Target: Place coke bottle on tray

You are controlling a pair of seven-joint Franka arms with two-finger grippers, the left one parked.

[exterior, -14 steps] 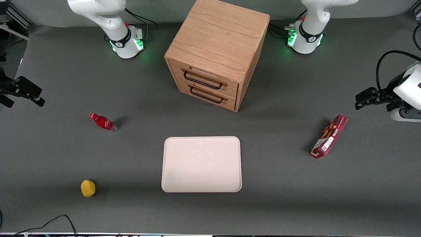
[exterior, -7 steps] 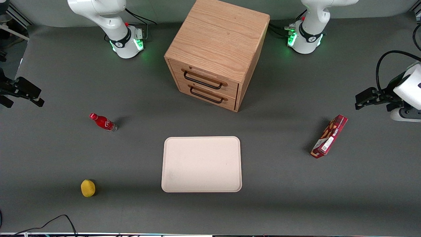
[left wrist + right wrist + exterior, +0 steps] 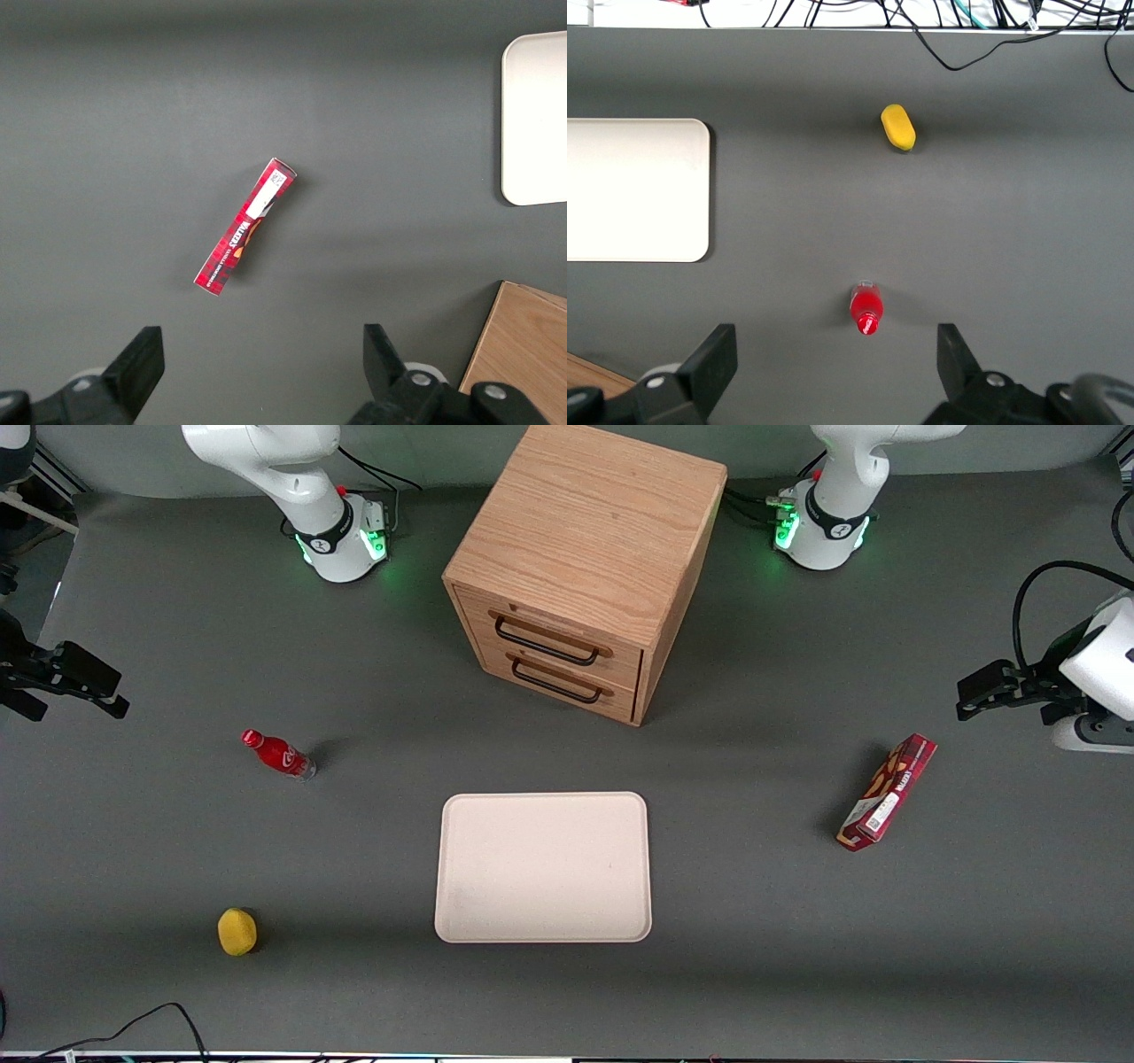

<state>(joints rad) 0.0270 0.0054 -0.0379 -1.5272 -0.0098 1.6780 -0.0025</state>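
Grey matting covers your table. Your gripper (image 3: pixel 66 682) hangs at the working arm's end, jaws spread wide and empty. Standing upright, the coke bottle (image 3: pixel 278 755) sits nearer the front camera than the gripper, well apart from the tray (image 3: pixel 542 866), which waits bare mid-table.

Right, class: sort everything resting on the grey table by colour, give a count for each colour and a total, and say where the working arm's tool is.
Red: 2, the coke bottle and the snack box.
Yellow: 1, the lemon.
Beige-pink: 1, the tray.
Wood brown: 1, the drawer cabinet.
Total: 5.
The tool hangs open at the working arm's end of the table, apart from the bottle.
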